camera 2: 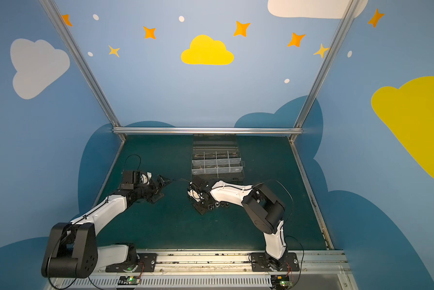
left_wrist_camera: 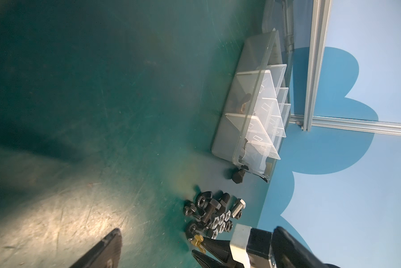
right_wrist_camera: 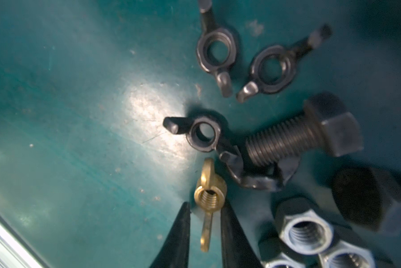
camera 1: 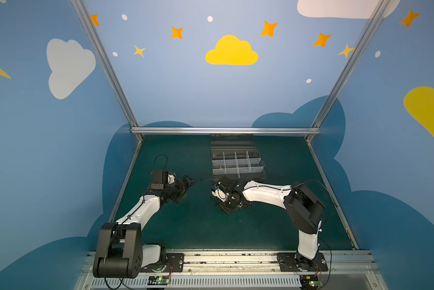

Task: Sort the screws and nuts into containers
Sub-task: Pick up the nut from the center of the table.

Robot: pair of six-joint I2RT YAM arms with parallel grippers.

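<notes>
Black fingertips (right_wrist_camera: 178, 232) of my right pincer (right_wrist_camera: 206, 204) stand parted astride the brass wing nut (right_wrist_camera: 210, 192), not clamping it. It lies on the green mat (right_wrist_camera: 79, 116), left of the pile of screws and nuts (right_wrist_camera: 287, 139), nearer than the organiser box (camera 1: 236, 171).

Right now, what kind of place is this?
Probably a lab robot cell: left arm and right arm on a base rail, aluminium frame around cloud-painted walls.

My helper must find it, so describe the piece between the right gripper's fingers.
On the green mat, near the clear compartment box, lies a heap of bolts and nuts. At its edge, inside the right gripper, sits a wing nut: the only brass-yellow piece; the dark wing nuts lie beside it.
</notes>
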